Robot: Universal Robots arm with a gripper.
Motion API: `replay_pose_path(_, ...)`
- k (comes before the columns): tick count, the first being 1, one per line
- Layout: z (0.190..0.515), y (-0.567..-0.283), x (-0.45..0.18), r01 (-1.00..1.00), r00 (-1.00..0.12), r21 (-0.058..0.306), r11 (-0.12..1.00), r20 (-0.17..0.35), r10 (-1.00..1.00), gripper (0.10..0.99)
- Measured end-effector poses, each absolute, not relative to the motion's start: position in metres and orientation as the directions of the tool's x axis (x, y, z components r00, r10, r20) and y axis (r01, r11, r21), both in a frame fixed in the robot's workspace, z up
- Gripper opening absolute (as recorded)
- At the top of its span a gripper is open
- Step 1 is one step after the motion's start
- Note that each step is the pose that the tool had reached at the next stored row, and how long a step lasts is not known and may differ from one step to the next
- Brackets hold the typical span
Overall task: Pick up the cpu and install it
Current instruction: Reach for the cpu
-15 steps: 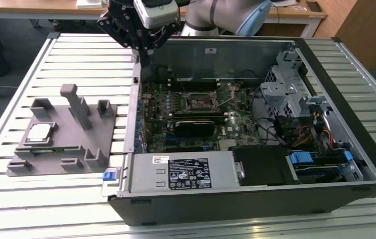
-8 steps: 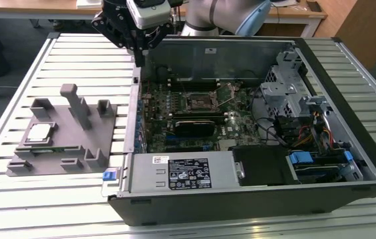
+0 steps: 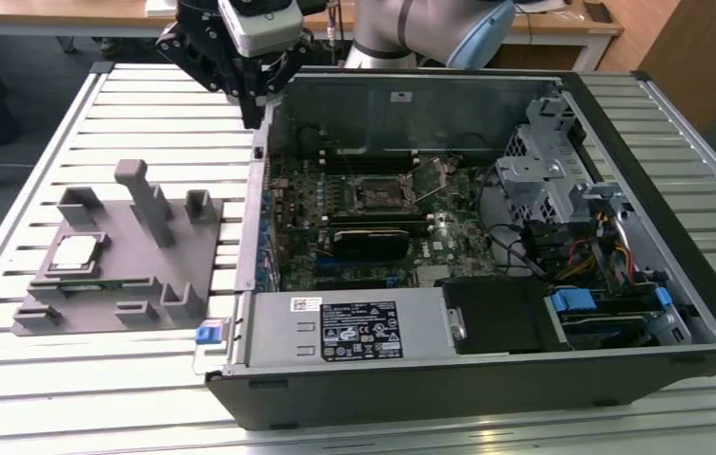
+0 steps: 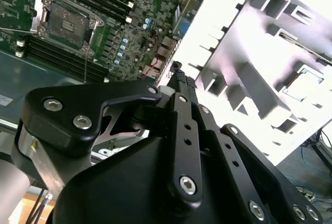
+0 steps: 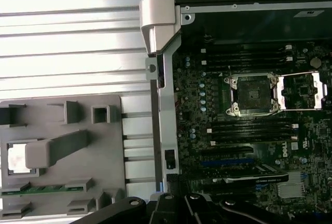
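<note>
Exterior view above table [image 3: 54,389], wrist views nearer, apparently sharing fixture [image 5: 104,130], socket [image 5: 252,94]

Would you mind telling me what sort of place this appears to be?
Probably a robotics lab bench for computer assembly: an open black desktop computer case lies on a slatted aluminium table, beside a grey plastic fixture holding the small silver-topped cpu.

The arm [image 3: 390,33] is built of rounded silver-grey tube sections, and a pale blue cap [image 3: 478,38] is fitted on one joint. A light grey block [image 3: 263,24] is mounted at the wrist. The gripper [image 3: 252,109] is made of matt black linkage bars, which are fastened with silver socket-head screws [image 4: 188,184], as seen in the second wrist view.
</note>
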State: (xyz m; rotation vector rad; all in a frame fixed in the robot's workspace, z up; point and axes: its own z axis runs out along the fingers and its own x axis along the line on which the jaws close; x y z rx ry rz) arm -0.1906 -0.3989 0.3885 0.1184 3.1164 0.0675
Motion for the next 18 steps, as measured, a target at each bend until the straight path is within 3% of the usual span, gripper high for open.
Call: replay_pose_path(18,0.386,-0.399,-0.215,0.076,-0.997,0.043,0.996,-0.012,0.076,0.106)
